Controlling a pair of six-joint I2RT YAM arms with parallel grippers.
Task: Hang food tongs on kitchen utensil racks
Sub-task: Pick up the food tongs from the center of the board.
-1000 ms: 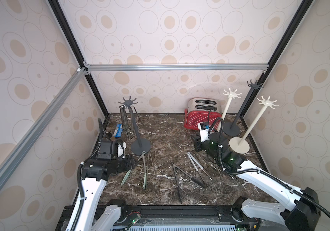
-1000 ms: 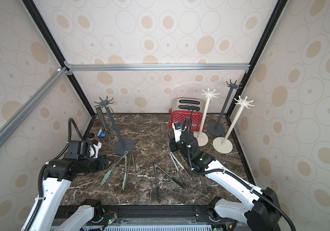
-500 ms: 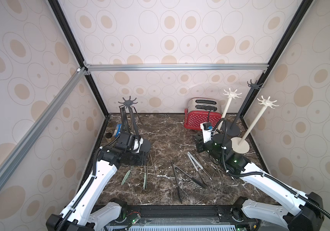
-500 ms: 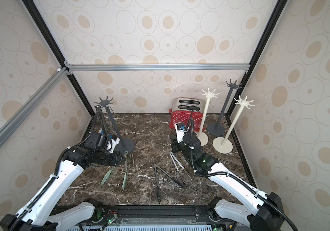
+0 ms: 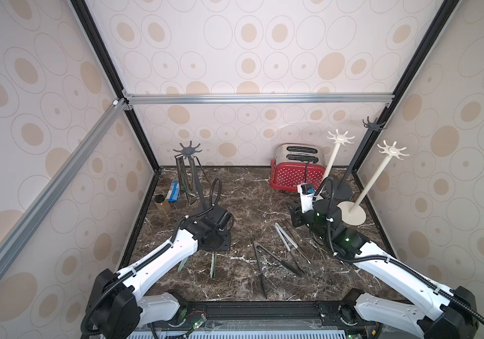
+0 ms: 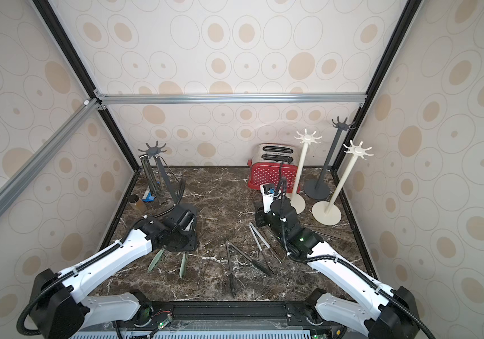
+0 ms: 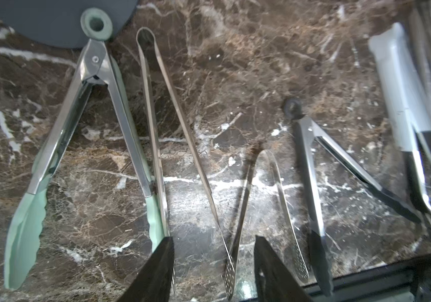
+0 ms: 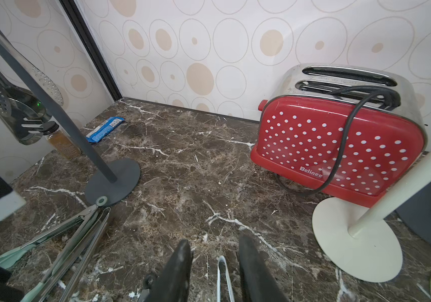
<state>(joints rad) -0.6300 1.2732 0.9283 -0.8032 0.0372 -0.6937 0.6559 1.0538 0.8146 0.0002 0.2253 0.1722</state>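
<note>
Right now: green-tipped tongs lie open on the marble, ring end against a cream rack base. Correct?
Not quite. The green-tipped tongs do lie open on the marble, but the ring end sits against the dark grey rack base, not a cream one. The left wrist view shows it.

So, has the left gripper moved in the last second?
Yes. The left gripper swung away from the left wall toward the middle; in both top views it now hides the base of the dark grey rack.
</note>
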